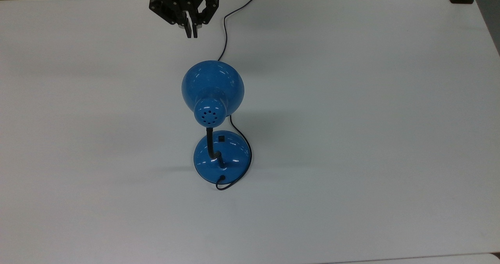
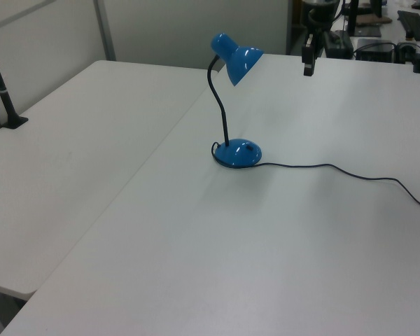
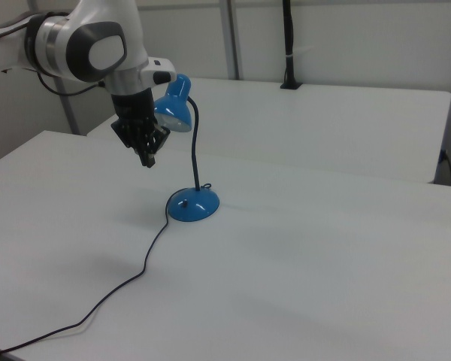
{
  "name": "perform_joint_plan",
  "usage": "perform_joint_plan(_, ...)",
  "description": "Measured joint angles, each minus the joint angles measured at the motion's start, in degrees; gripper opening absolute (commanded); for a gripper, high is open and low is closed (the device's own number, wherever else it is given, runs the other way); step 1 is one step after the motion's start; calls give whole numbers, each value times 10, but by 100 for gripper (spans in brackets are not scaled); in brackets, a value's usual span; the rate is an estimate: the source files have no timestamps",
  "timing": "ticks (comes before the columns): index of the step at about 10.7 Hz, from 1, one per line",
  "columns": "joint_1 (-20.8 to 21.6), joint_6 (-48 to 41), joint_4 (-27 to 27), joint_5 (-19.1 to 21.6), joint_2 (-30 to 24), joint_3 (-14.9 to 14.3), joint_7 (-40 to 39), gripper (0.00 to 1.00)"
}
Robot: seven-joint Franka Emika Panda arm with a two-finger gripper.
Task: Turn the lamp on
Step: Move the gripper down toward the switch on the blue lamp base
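Viewing the workspace remotely, I find the blue desk lamp (image 1: 213, 96) standing upright near the middle of a white table (image 1: 371, 119). Its domed base (image 1: 230, 158) rests flat on the surface, a small black switch (image 1: 222, 138) sits on the base, and the black gooseneck (image 2: 215, 98) rises to the bell-shaped shade (image 3: 173, 111). The black cord (image 3: 139, 267) leaves the base and trails across the tabletop toward the table edge.

I see the gripper (image 1: 191, 34) hanging in the air above the table at the top view's upper edge, well apart from the lamp, with its two fingers drawn together to a narrow gap and nothing between them. In the right view the gripper (image 3: 147, 159) hangs just beside the shade.

A second white table (image 2: 63, 161) adjoins the first. Grey partition walls (image 3: 346, 37) stand behind, and a black post (image 2: 0, 91) is clamped at the far table's edge.
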Motion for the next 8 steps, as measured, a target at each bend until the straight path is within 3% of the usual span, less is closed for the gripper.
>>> perform_joint_plan(4,0,85,-40,70,3,0,-79,0)
perform_joint_plan(8,3,193,-86,87,35,2,-102,0)
